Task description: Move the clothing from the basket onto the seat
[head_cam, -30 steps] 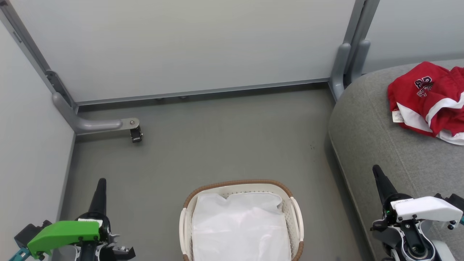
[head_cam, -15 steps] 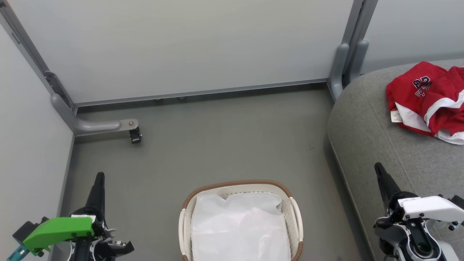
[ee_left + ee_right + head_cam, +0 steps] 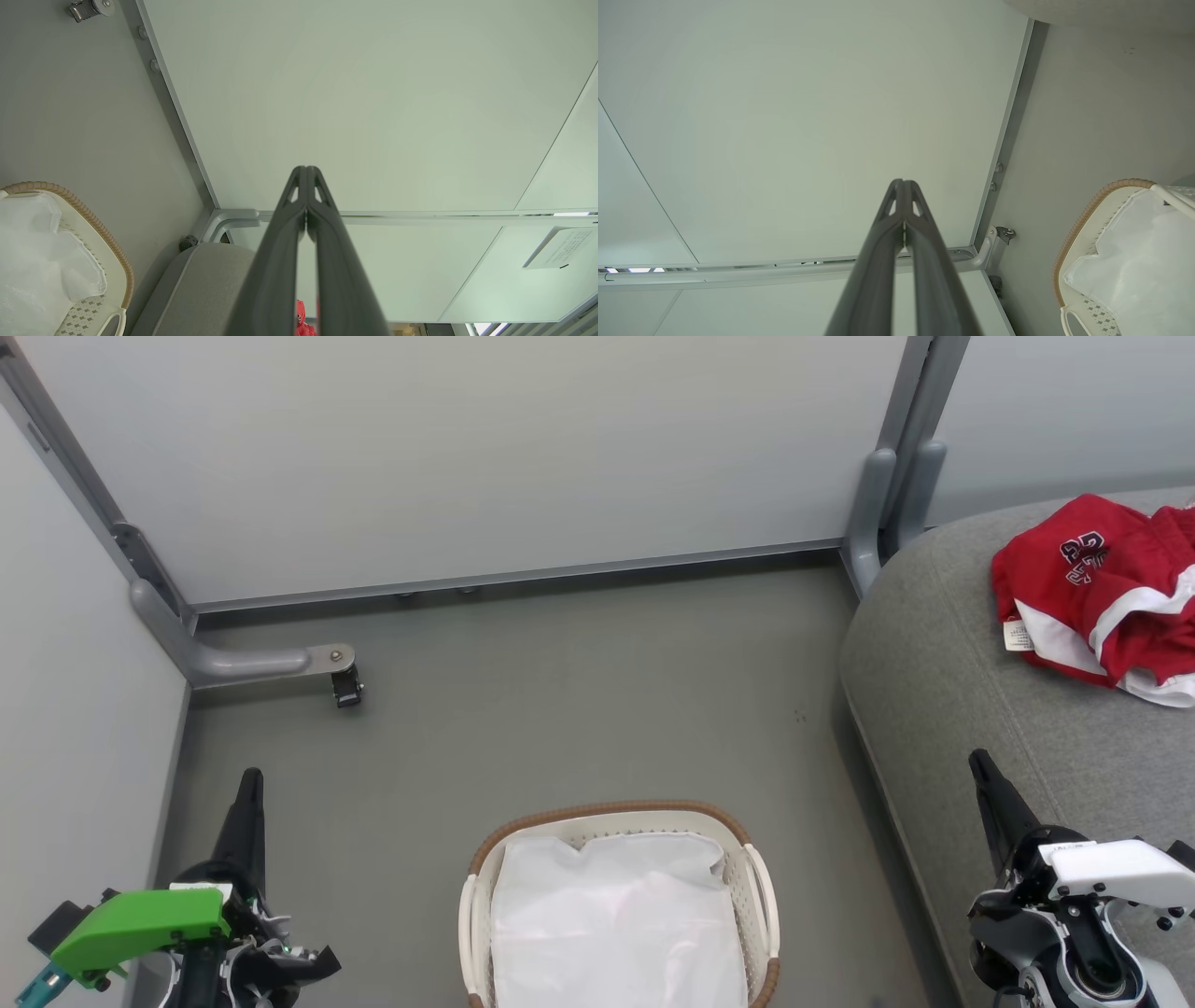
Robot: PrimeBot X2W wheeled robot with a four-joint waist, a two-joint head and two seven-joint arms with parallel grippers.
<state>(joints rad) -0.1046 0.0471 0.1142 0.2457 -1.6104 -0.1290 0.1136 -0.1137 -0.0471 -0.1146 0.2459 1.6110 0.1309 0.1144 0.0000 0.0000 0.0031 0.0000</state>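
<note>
We're seeing the grey seat [image 3: 943,709] on our right, the basket [image 3: 607,810] beside it, near end cut off, the clothing [image 3: 1102,597] lying on the seat, running off-frame. Left gripper [image 3: 250,777] and right gripper [image 3: 978,762] are pointing forward, fingers together.

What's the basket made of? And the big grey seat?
The basket looks like matte white plastic, judging by its punched holes; its brown rim seems woven, maybe rattan or imitation. The seat looks covered in coarse grey cloth: it shows a flecked weave and a stitched seam.
</note>
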